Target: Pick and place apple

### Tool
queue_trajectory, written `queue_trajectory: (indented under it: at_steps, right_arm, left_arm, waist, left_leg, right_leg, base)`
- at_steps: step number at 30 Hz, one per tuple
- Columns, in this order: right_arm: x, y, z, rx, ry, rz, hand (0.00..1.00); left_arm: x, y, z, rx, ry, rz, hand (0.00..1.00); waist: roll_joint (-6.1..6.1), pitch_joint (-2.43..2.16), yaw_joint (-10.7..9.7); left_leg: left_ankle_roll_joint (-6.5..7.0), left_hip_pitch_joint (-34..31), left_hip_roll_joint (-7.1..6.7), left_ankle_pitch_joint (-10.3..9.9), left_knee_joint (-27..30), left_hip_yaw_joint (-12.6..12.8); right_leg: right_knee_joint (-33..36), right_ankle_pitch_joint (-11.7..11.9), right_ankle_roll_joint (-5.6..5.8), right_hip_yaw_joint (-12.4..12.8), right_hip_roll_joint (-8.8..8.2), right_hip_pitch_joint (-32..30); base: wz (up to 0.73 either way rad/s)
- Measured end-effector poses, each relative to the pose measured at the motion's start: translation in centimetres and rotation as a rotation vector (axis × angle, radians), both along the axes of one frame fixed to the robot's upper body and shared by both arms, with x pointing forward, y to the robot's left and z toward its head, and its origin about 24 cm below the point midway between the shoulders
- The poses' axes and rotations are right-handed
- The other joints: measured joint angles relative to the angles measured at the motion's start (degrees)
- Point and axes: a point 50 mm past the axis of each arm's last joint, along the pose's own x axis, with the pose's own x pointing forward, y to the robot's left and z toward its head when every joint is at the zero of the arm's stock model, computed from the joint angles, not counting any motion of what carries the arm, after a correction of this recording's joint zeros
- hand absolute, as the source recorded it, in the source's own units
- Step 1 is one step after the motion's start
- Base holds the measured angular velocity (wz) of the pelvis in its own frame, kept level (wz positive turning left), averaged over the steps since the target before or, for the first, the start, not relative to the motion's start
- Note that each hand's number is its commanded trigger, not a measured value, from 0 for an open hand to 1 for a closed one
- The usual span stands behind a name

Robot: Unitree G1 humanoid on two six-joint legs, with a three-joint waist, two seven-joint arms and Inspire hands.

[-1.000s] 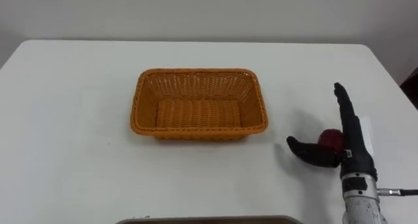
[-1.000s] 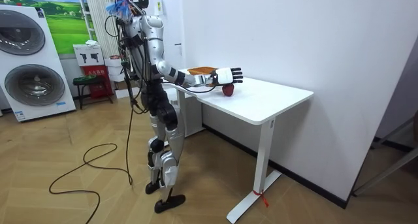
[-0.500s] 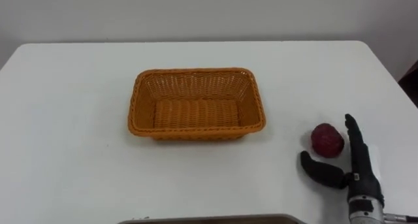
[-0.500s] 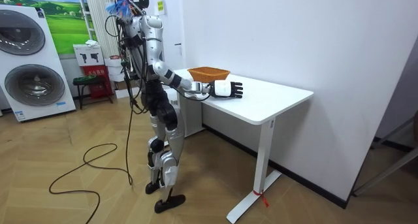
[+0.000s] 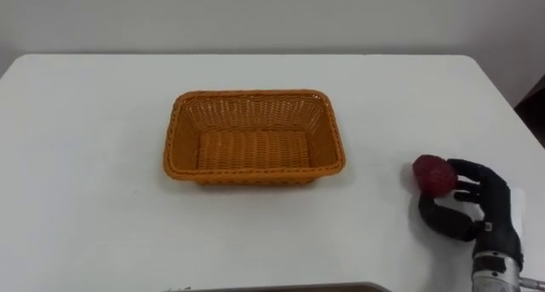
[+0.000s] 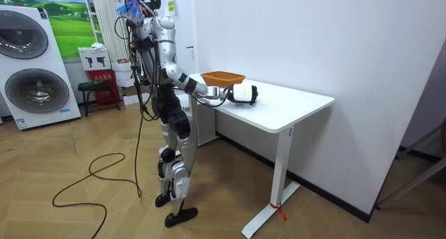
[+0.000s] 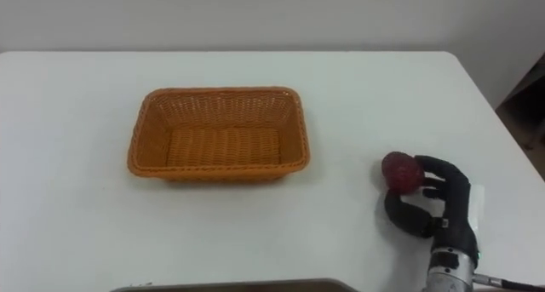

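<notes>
My right hand has its fingers and thumb curled round the red apple. The apple is on the white bench near its right edge, well apart from the orange wicker basket at the bench's middle. In the room view I stand on a wood floor at the bench's edge; the bench is against a white wall, and a washing machine stands at the room view's left.
</notes>
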Motion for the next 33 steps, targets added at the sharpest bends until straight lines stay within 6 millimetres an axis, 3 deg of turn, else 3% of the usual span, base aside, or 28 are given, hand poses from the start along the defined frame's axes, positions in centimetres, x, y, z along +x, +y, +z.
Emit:
queue_trajectory:
  at_steps: [16,19,24,33]
  right_arm:
    - [0.1,1.1,-0.3,0.095,-0.033,-0.018,1.0]
    - [0.5,1.2,0.3,0.103,-0.052,-0.014,1.0]
    - [1.6,2.1,1.9,0.113,-0.097,0.038,1.0]
    - [4.9,4.1,7.1,0.092,-0.324,0.167,1.0]
  left_arm:
    - [0.0,-0.1,0.0,-0.007,0.0,-0.001,0.0]
    - [0.0,-0.1,0.0,-0.007,0.001,-0.004,0.0]
    - [-1.1,0.0,-0.3,-0.021,0.049,0.001,0.0]
    - [-1.4,-0.3,-0.5,-0.033,0.085,-0.022,0.0]
  waist:
    - [0.32,0.06,0.1]
    - [0.68,0.28,0.21]
    - [1.26,0.77,0.55]
    - [0.49,0.5,2.09]
  left_leg:
    - [-0.06,0.08,-0.03,-0.03,-0.19,0.07]
    - [-0.05,-0.06,-0.03,-0.04,-0.42,0.12]
    - [-0.05,-1.22,-0.01,-0.01,-0.04,0.22]
    - [-0.07,-0.85,-0.05,0.01,0.0,-0.09]
  right_leg:
    - [-0.35,0.0,0.0,0.57,0.05,-0.02]
    - [-0.21,0.0,0.0,0.8,0.06,-0.3]
    - [-0.18,0.13,-0.09,0.63,0.14,-1.52]
    - [-0.47,0.13,-0.09,1.16,0.12,-1.25]
  base:
    - [0.0]
    - [-0.03]
    - [-0.02]
    - [0.02]
